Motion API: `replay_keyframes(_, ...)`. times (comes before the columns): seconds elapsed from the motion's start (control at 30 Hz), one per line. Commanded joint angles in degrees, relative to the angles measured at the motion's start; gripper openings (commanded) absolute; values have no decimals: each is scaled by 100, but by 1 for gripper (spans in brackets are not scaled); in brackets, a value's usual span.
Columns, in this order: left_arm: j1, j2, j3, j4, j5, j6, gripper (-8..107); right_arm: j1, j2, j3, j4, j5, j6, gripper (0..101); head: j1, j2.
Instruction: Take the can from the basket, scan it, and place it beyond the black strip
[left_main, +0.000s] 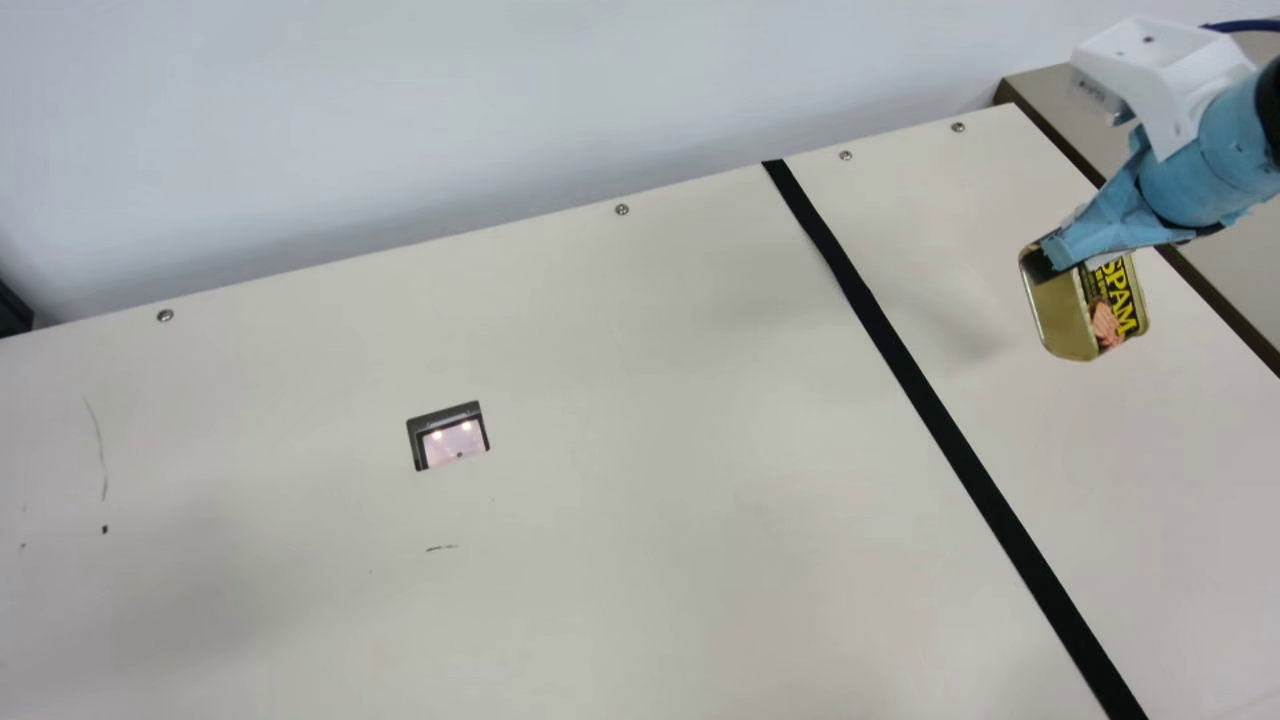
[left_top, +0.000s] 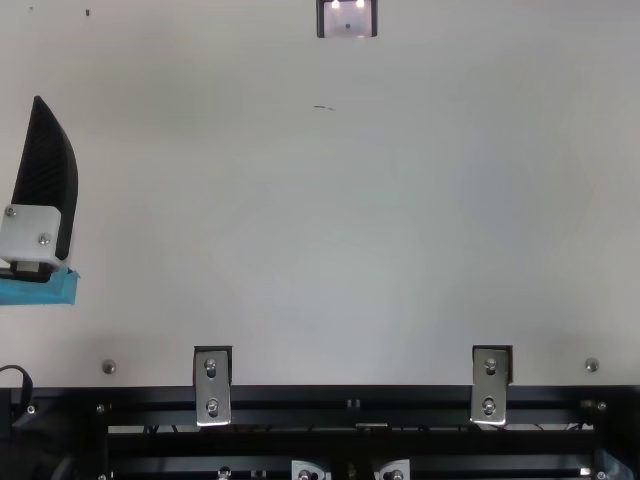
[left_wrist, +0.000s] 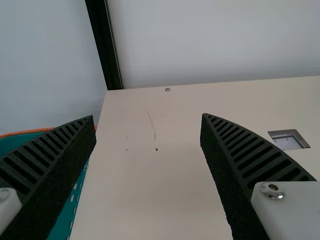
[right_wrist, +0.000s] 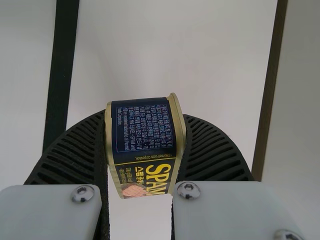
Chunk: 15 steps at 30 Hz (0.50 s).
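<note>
Gold-rimmed metal and dark blue print mark out the can (left_main: 1110, 315), which we hold directly between the ribbed fingers of our right gripper (right_wrist: 144, 119). They are drawn in until they press on its two flat metal ends, so their gap is just the can's own thickness. Seen in the main view, it hangs slantwise at the fingertips, ends facing sideways; its long axis seems to slope down from the grip towards the table (left_main: 640, 600). We take it to be raised, since a soft shadow (left_main: 965, 335) lies apart from it, on the side of the black strip (left_main: 903, 360).

The next move turns on height rather than reach: the can is already over the far side of the strip, so we judge that only lowering and letting go remain. Let go too high or too tilted, it could topple onto a broader face.

Farther out, across the strip, lies the scanner (left_main: 458, 445); whether the scan took, we cannot tell. Well apart from the can, our left gripper (left_wrist: 148, 119) has its fingers spread wide with nothing between them, beside the teal basket (left_wrist: 14, 141). Our right arm is plainly the nearer one for placing.
</note>
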Motion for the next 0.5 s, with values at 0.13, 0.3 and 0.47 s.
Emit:
replay_keyframes(0.13,0,0,0,0,0,0,90,325,330,-278,-522,650,-49,0,-12,-85)
replay_keyframes(0.3,0,0,0,0,0,0,90,523,502,-249,-655,707,33,0,-12,-85)
replay_keyframes(0.47,0,0,0,0,0,0,90,660,637,-53,-752,540,205,0,-12,-85)
